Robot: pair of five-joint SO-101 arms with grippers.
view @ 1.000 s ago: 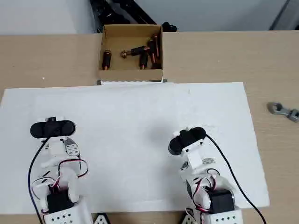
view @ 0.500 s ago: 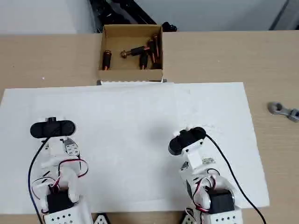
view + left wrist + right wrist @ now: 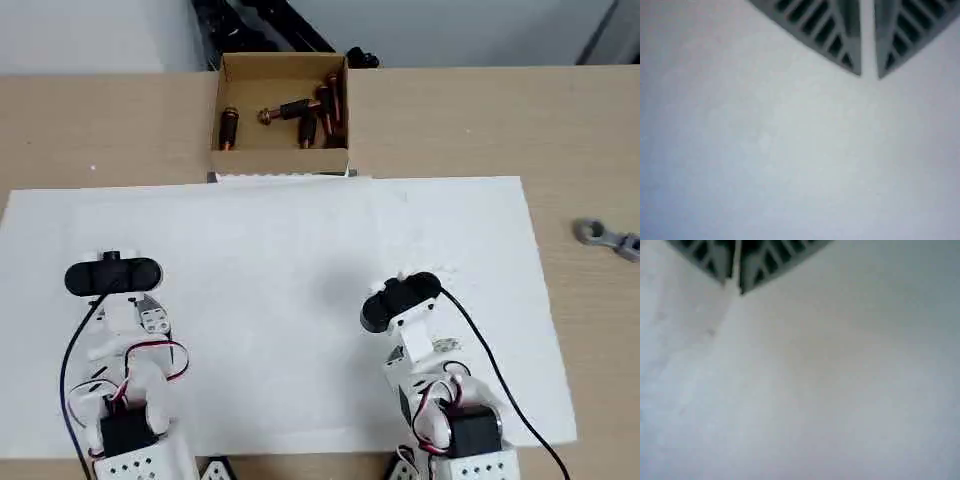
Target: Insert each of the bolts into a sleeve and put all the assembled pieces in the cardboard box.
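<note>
Flat white sheet (image 3: 270,250) up to cardboard box (image 3: 281,160), metal piece (image 3: 605,236) well aside

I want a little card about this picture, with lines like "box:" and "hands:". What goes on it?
box: cardboard box, open on top, on the table past the far edge of the white paper
in the box: several bolt-and-sleeve pieces
left hand: shut, holding nothing, over the white paper
right hand: shut, holding nothing, over the white paper
off to the side: small metal piece on the bare table, to the right of the paper
job: looks finished, since no loose bolts or sleeves are visible
</note>
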